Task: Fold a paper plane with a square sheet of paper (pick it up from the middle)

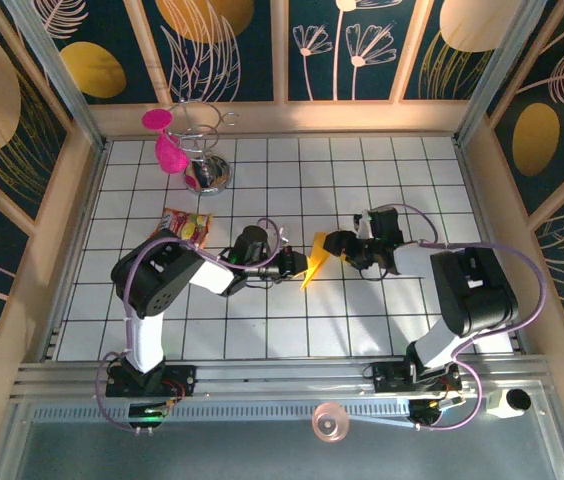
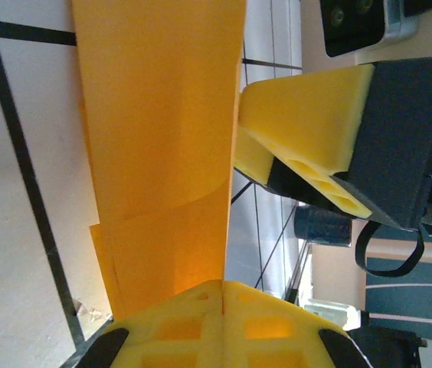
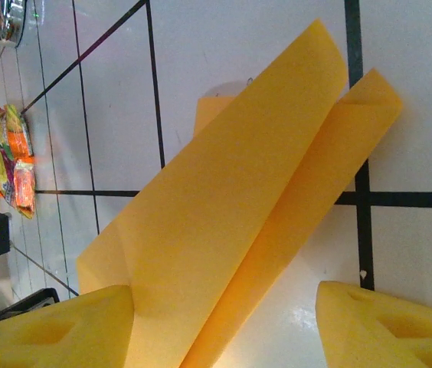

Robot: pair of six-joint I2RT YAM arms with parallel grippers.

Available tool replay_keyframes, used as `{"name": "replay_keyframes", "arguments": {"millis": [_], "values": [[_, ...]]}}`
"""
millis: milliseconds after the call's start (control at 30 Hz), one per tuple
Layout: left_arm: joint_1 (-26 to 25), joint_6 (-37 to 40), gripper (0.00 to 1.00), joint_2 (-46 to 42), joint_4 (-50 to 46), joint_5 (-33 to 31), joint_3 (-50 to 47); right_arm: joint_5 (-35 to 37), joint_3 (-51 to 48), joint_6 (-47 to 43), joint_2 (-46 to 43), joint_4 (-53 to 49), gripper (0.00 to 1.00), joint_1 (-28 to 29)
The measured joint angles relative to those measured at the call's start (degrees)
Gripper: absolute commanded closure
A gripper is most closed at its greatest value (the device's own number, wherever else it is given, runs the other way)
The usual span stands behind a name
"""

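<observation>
**Left end effector (image 1: 292, 266) clamped on the paper (image 1: 314, 260), right end effector (image 1: 338, 243) open around it**

Left end effector: in its own wrist view the two yellow foam pads (image 2: 201, 326) are pressed together with no gap, and the orange-yellow paper (image 2: 162, 115) comes up out of the seam between them. It has a firm pinch on one end of the paper.

Right end effector (image 3: 224, 337): its jaws stand well apart. In its wrist view one pad (image 3: 47, 330) sits at the lower left and the other at the lower right, and the paper (image 3: 254, 199) runs down between them. The paper lies close against the left-hand pad, while the other pad stands apart from it, so nothing is gripped on this side. From the left wrist camera, one of these pads (image 2: 308, 130) shows just beside the paper's long edge.

The paper is folded lengthwise, with a crease along its middle and two long flaps lying partly over each other. From above it reads as a slim, pointed strip between the two end effectors, near the middle of the white tiled desk (image 1: 262, 330). I cannot tell whether it touches the tiles.

A snack packet (image 1: 186, 226) lies on the desk behind the left arm, well apart from the paper.
</observation>
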Motion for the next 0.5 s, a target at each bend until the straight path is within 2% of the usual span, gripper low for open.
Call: {"name": "replay_keyframes", "arguments": {"millis": [500], "values": [[0.5, -3.6, 1.00, 2.8, 2.7, 0.0, -1.0, 2.2, 3.7, -1.6, 2.8, -2.9, 0.41, 2.3]]}}
